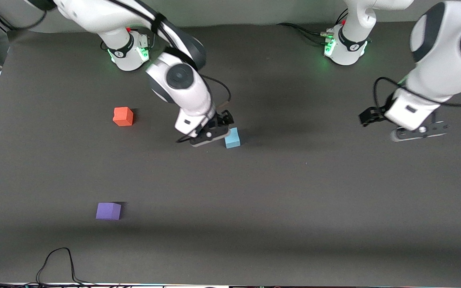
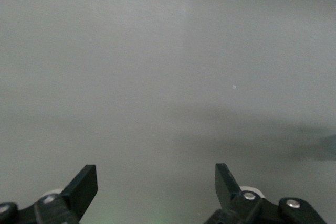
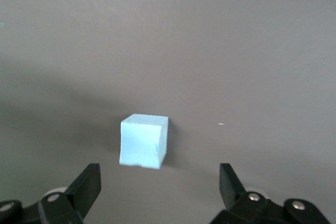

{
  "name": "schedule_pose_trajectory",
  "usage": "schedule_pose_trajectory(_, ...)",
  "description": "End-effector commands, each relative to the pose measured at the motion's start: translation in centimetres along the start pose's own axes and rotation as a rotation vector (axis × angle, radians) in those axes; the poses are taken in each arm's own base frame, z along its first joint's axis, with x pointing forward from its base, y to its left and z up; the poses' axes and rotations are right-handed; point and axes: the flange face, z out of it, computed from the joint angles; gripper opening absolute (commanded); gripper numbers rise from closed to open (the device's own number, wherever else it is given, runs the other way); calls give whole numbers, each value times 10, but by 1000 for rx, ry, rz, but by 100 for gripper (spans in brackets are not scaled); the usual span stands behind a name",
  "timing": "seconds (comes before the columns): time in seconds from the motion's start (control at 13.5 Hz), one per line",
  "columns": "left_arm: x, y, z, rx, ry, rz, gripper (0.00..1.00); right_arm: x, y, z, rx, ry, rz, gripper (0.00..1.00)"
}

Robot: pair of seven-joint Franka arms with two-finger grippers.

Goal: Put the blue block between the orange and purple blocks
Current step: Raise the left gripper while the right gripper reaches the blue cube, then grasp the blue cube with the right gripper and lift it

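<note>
Surface: dark grey matte table (image 1: 294,192), with black cables (image 1: 58,264) trailing at the edge nearest the front camera.
Right gripper: right gripper (image 1: 210,134) is well above the table just beside the blue block (image 1: 232,137); its fingers (image 3: 86,184) stand spread apart, holding nothing.
Blue block and the fingers: in the right wrist view the blue block (image 3: 144,140) sits on the table ahead of the fingertips, not yet between them, and closer to one finger than the other, so the gap is not centred on it.
Left gripper: left gripper (image 1: 418,132) waits over bare table at the left arm's end; its fingers (image 2: 84,184) are parted with nothing between them.
Orange block: orange block (image 1: 123,116) rests on the table toward the right arm's end, well apart from the right gripper's fingers.
Purple block: purple block (image 1: 108,211) lies nearer the front camera than the orange one, with a wide stretch of open table between the two.
Progress: early, by my reading. The blue block is not grasped and not between the other two.
Left to do: close on the cube, carry it, set it down in the gap.
Containers: none in view.
</note>
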Motion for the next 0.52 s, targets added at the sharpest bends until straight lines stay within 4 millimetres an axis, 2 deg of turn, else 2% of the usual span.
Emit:
schedule_pose_trajectory(0.0,-4,-32,-14,6,25,54,100,11,-8,57,37,-5,64,100)
schedule_pose_trajectory(0.3,-2,-34,-24,18,47,64,100,4,-18,92,82,-16,101,100)
schedule_pose_trajectory(0.44,-2,-37,-27,22,52,62,100,1,-21,99,85,-17,109,100)
